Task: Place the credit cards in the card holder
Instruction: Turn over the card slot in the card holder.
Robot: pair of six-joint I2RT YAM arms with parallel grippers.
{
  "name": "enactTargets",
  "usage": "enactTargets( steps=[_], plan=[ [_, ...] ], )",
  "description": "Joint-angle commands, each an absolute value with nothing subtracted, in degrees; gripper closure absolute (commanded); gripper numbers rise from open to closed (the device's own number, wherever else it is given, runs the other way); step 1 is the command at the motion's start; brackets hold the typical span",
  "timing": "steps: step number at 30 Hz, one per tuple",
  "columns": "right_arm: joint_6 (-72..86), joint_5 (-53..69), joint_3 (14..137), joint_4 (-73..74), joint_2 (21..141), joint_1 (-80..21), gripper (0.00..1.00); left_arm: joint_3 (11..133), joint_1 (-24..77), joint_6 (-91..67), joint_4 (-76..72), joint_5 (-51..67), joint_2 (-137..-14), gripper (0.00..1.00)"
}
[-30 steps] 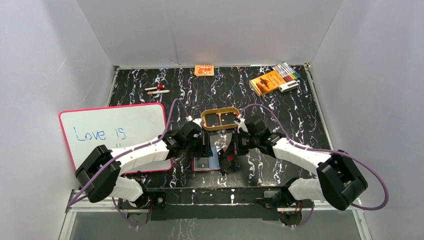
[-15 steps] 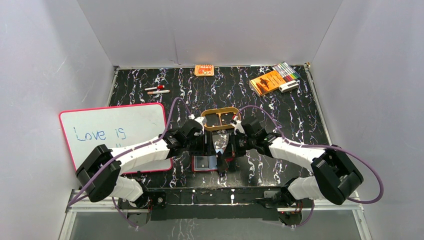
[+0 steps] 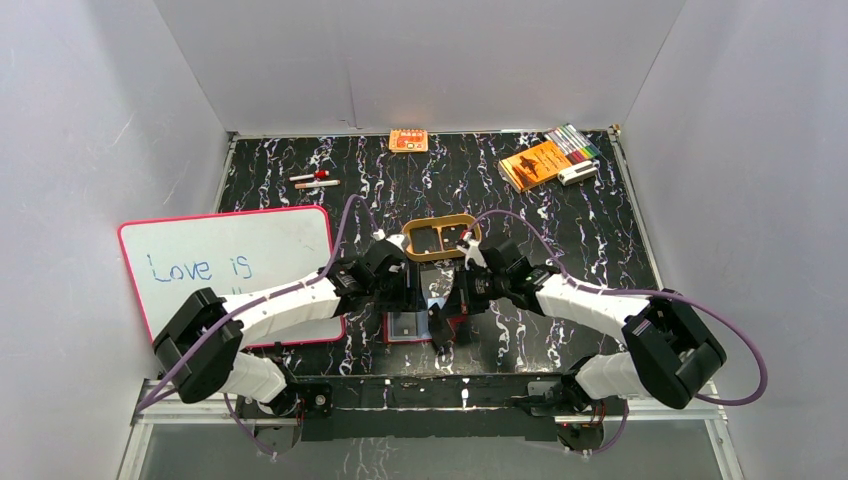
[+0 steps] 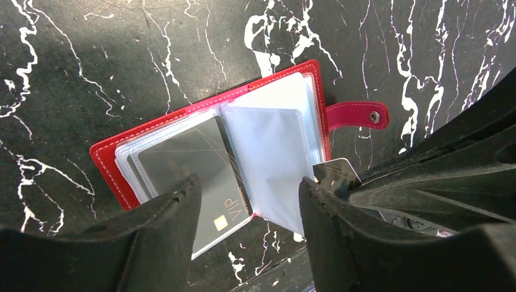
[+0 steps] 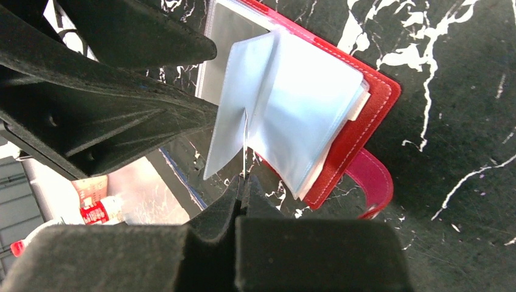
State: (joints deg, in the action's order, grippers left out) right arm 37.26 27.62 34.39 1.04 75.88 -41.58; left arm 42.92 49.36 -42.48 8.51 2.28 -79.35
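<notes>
Card holder [image 4: 268, 140], red leather-like, lay open beneath the released left gripper [image 4: 249, 185]; right gripper [image 5: 243, 182] clenched a thin grey credit card [image 4: 334, 173] edge-on, for sleeving.

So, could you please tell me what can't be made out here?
Top external: card holder mostly covered by the left arm and right arm.
Right wrist: card in the right end effector is edge-on, its face unseen.
Top external: lower whiteboard hidden under the left arm.
</notes>
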Motion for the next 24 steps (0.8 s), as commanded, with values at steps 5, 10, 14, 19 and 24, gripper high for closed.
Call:
enactTargets(
  steps=[5, 10, 14, 19, 24],
  plan=[
    [36.21, 28.77, 37.82, -3.03, 77.53, -43.51, 1.00, 44.39, 49.53, -43.61, 11.29, -1.76, -72.92, 0.37],
    [36.64, 28.19, 38.40, -3.83, 79.26, -44.40, 1.00, 43.92, 49.53, -43.92, 12.69, -2.57, -72.51, 0.37],
    [37.28, 27.62, 38.68, -4.16, 80.76, -44.65, 1.00, 43.52, 49.50, -43.97, 13.70, -3.73, -73.04, 0.40],
    [37.70, 26.92, 38.66, -4.31, 81.70, -45.16, 1.00, 42.77, 49.48, -43.91, 14.77, -5.06, -74.51, 0.47],
    [38.72, 23.85, 38.16, -3.71, 80.12, -45.14, 1.00, 42.21, 49.49, -43.79, 15.68, -6.97, -76.34, 0.55]
  ],
)
